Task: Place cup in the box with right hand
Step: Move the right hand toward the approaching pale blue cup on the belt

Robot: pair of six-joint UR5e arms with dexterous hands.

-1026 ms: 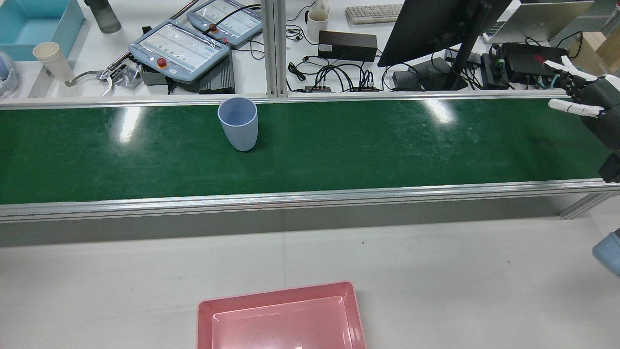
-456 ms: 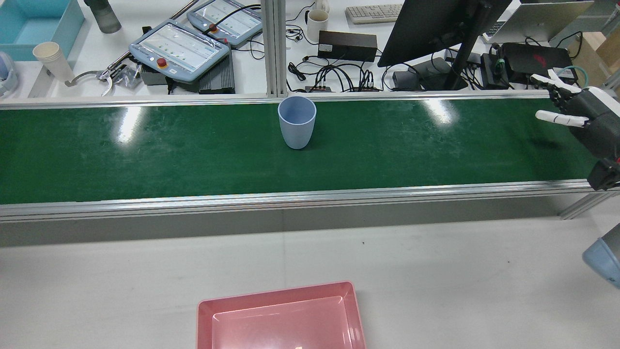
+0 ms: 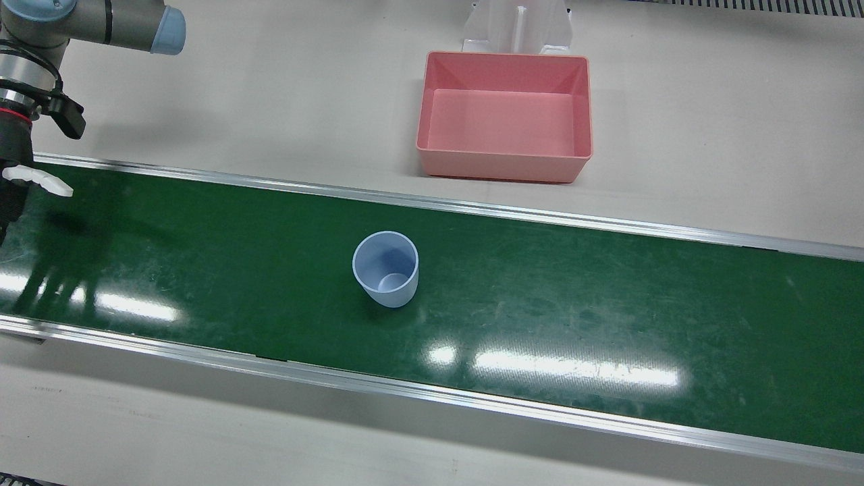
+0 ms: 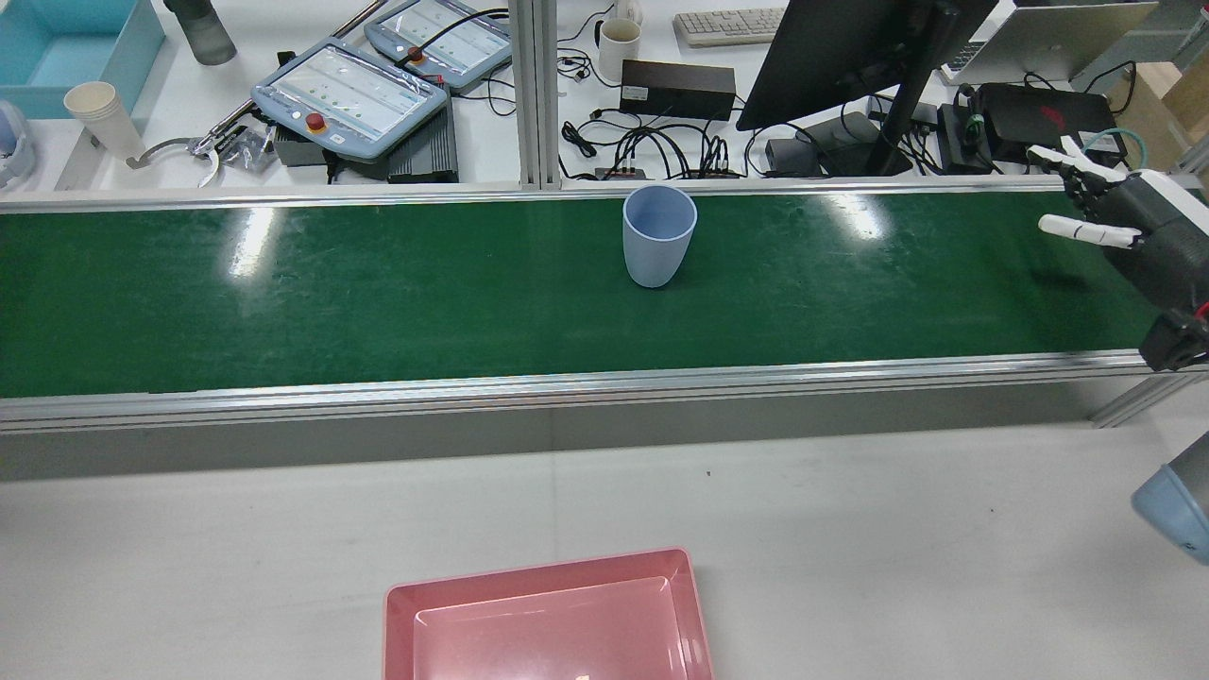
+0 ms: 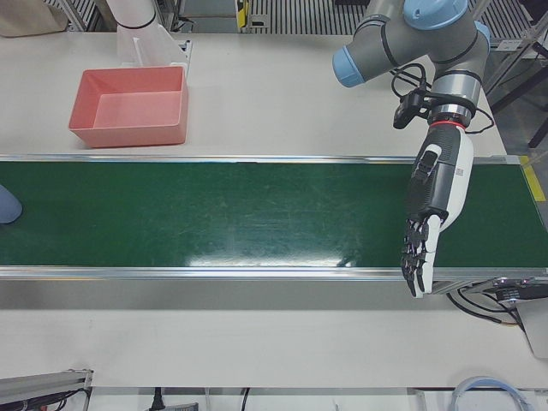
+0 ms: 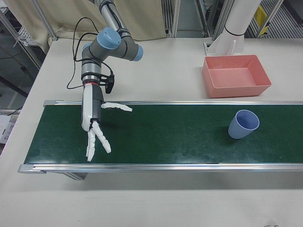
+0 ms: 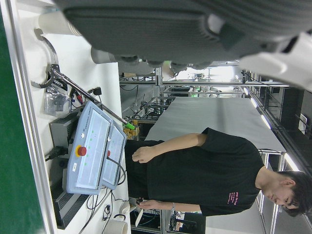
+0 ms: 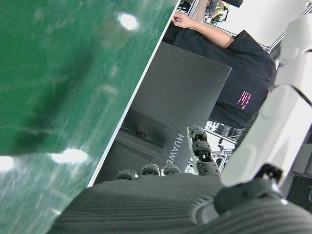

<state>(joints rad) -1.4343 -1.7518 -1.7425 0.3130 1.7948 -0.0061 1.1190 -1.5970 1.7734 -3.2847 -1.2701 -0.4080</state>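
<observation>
Cup (image 3: 385,277) — smooth, tapered, pale-blue — upright on glossy green belt (image 3: 607,297).

Green belt (image 3: 607,297) with upright cup (image 3: 385,268) (pink box (image 3: 505,111) beside, on table (image 3: 304,101))

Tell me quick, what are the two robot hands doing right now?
Left hand: open, fingers straight, holding nothing.
Right hand: open, fingers spread over the green conveyor belt, holding nothing.

Your right hand (image 3: 17,192) is hanging at the green belt's (image 3: 607,304) left end, fingers apart. The blue cup (image 3: 385,268) is standing upright mid-belt; the pink box (image 3: 505,162) is sitting on the bench (image 3: 270,101) beyond.
</observation>
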